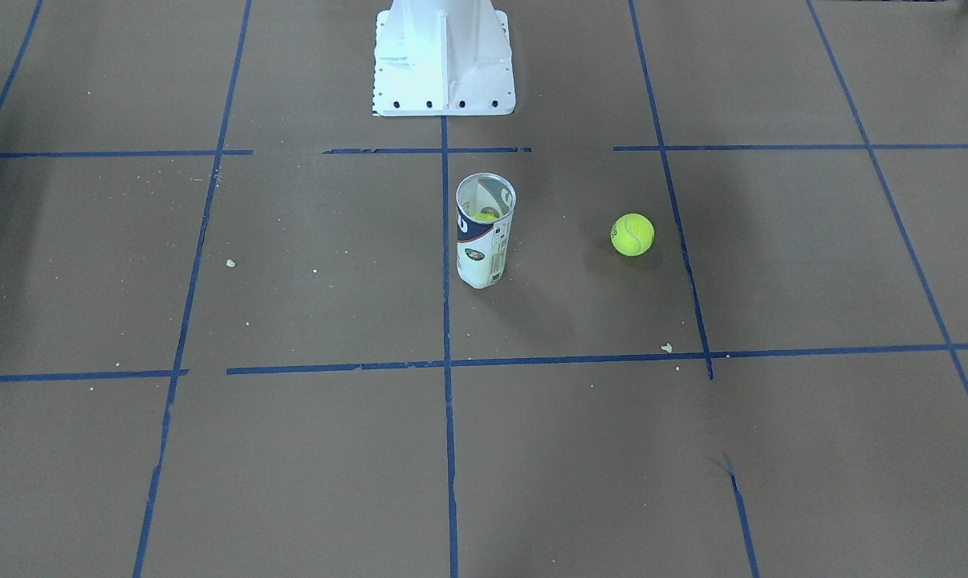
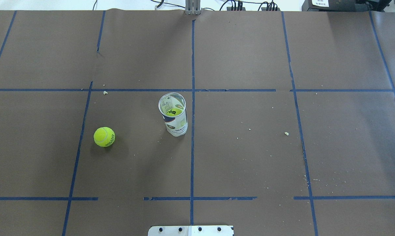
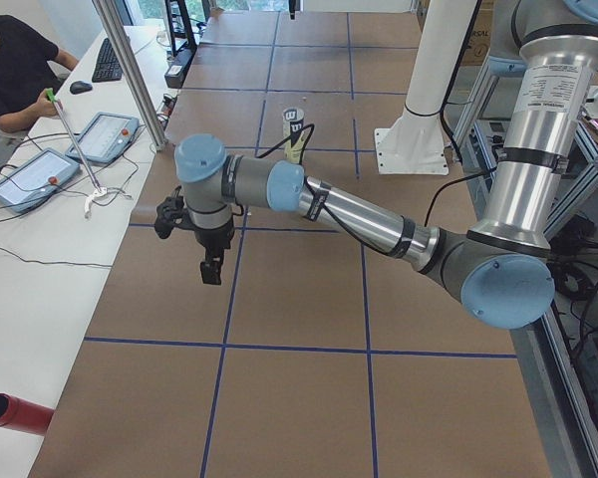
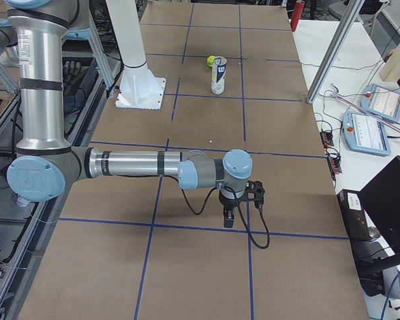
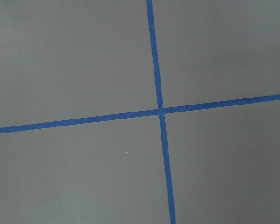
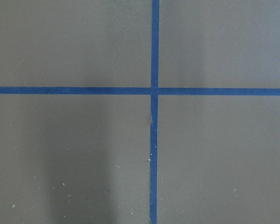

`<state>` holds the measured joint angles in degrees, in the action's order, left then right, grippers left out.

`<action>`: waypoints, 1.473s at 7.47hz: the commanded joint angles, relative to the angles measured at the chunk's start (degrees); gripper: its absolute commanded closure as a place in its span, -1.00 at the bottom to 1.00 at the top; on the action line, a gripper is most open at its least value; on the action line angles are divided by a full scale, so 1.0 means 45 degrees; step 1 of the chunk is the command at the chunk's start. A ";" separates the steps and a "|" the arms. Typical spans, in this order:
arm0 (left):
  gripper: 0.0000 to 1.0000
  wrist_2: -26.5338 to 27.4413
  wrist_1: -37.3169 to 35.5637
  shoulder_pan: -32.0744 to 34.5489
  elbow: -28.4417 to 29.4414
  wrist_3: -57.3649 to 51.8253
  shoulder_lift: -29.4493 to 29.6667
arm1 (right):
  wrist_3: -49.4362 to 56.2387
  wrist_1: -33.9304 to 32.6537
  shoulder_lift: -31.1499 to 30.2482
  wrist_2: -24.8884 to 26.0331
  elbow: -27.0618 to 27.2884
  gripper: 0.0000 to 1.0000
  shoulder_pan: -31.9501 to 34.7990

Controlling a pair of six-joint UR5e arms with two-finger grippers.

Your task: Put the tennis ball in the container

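On the bench (image 2: pixel 250 157), the ball (image 2: pixel 104 136) lies loose on the left arm's side, well apart from the upright tube (image 2: pixel 174 119). The left gripper (image 3: pixel 211 271) and right gripper (image 4: pixel 229 219) hover far off at opposite ends, touching neither; whether they are spread or pressed together, I cannot tell.

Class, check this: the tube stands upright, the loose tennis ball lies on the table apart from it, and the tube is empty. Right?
No. The container is not empty: the overhead exterior view shows a second ball inside it. It does stand upright, the tennis ball apart from it.
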<state>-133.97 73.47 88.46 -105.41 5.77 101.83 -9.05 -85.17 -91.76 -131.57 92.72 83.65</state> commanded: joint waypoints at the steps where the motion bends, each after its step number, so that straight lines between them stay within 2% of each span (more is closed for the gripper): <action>1: -1.00 -0.0074 -0.0059 -0.1854 -0.2172 0.3465 0.0145 | 0.0000 0.0000 0.0000 0.0001 0.0000 -1.00 0.0006; 3: -1.00 0.0023 0.0680 -0.4060 -0.3191 0.6473 0.0145 | 0.0000 0.0000 0.0000 0.0001 0.0000 -1.00 0.0006; 4: -1.00 0.0275 0.1651 -0.5213 -0.3234 0.8192 0.0222 | 0.0000 0.0000 0.0000 0.0001 0.0000 -1.00 0.0006; 5: -1.00 0.1496 0.2377 -0.6578 -0.3293 0.9563 0.0378 | 0.0000 0.0000 0.0000 0.0001 0.0000 -1.00 0.0006; 6: -1.00 0.2823 0.2442 -0.7906 -0.3274 1.0292 0.0669 | 0.0000 0.0000 0.0000 0.0001 0.0000 -1.00 0.0006; 9: -1.00 0.3576 0.2443 -0.9884 -0.1795 1.0357 0.2014 | 0.0000 0.0000 0.0000 0.0001 0.0000 -1.00 0.0006; 10: -1.00 0.4139 0.2462 -1.0550 -0.1538 1.0687 0.2194 | 0.0000 0.0000 0.0000 0.0001 0.0000 -1.00 0.0006; 11: -1.00 0.4222 0.2481 -1.1001 -0.1168 1.1135 0.2234 | 0.0000 0.0000 0.0000 0.0001 0.0000 -1.00 0.0006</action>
<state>-116.39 84.54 42.23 -112.81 53.74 111.05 -9.05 -85.17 -91.76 -131.57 92.72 83.67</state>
